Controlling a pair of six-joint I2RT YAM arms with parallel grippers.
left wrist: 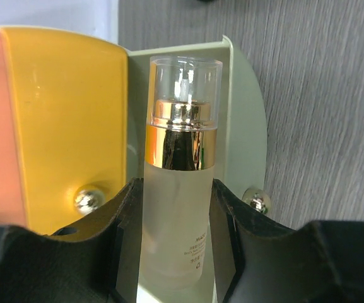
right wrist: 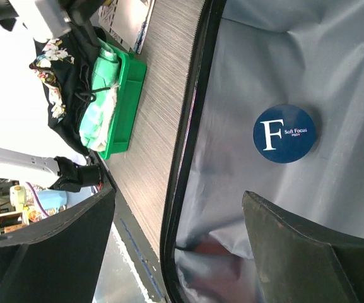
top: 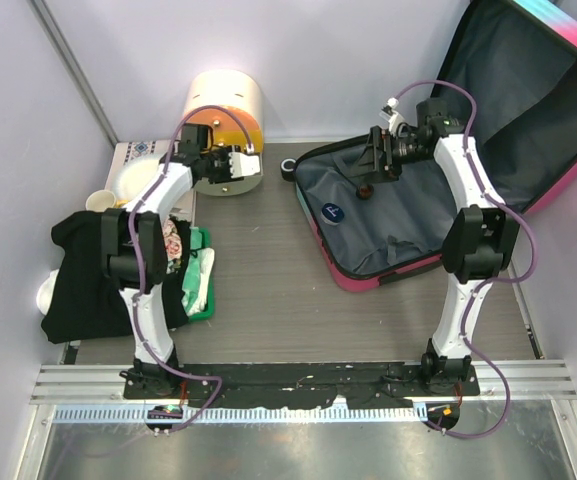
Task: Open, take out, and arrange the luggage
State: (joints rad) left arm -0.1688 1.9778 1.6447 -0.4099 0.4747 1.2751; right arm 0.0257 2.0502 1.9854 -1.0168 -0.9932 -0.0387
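Jaws wide; disc in luggage

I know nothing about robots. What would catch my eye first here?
The pink suitcase lies open at the right rear, lid raised, with a round blue compact on its grey lining. On the left, the left pincer grips a frosted bottle with a gold collar, at the round cream-and-orange box.
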